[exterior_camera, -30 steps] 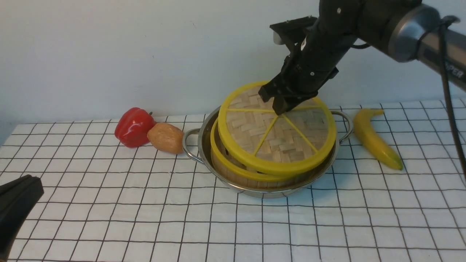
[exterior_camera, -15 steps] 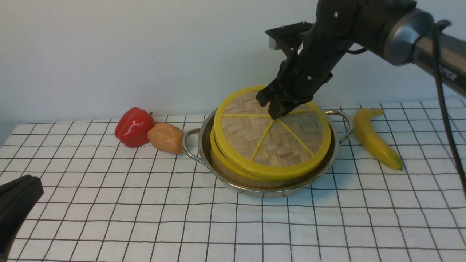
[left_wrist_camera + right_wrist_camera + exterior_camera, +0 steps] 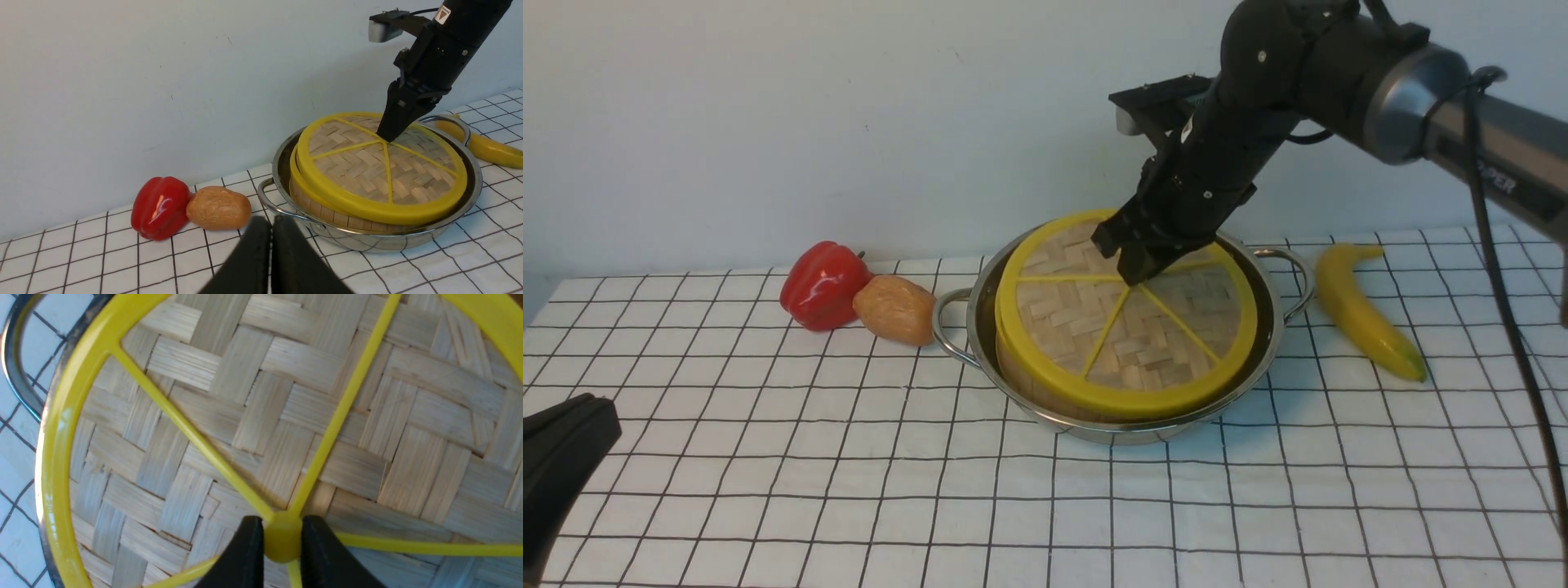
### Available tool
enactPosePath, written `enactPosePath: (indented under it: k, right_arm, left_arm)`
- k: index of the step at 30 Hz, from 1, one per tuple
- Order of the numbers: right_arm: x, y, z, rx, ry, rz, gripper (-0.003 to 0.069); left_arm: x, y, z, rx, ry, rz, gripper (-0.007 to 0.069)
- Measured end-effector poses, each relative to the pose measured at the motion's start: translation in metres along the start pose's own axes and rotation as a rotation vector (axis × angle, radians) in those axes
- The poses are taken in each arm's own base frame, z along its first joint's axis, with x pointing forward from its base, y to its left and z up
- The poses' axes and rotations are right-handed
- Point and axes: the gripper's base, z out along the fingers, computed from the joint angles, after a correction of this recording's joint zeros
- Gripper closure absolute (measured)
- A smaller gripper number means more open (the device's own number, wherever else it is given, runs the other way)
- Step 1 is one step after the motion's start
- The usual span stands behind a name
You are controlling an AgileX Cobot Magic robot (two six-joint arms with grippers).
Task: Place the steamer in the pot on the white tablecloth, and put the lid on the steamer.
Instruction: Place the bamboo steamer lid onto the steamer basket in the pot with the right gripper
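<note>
Front view, lid [image 3: 1127,343]: flat under the right pincer [image 3: 1134,273], on the steamer [image 3: 1021,384] in the pot [image 3: 1127,431]; round, no long axis, knob up
Left wrist view, left pincer [image 3: 271,261]: jaws together, empty, well apart from lid
Right wrist view, knob [image 3: 282,539]: clamped between right jaws; best to centre it, settle it level, then let go

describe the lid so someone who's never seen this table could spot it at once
On the white tablecloth, find the shiny pot between the potato and the banana. The lid is the flat woven disc topping the steamer inside it, its centre knob pinched by the right gripper. Yellow spokes set it apart from the deeper steamer beneath.
</note>
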Motion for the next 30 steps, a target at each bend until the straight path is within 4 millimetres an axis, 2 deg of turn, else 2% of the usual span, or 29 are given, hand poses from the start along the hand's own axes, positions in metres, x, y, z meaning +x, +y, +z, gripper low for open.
enactPosePath:
  k: [13,30]
  right_arm:
    - [-0.01,0.002,-0.008,-0.005,-0.053,-0.023,0.053]
    - [-0.01,0.002,-0.008,-0.003,-0.048,-0.026,0.0531]
  left_arm:
    - [0.0,0.0,0.0,0.0,0.0,0.0,0.0623]
    - [0.002,0.0,0.009,0.003,0.044,0.001,0.0623]
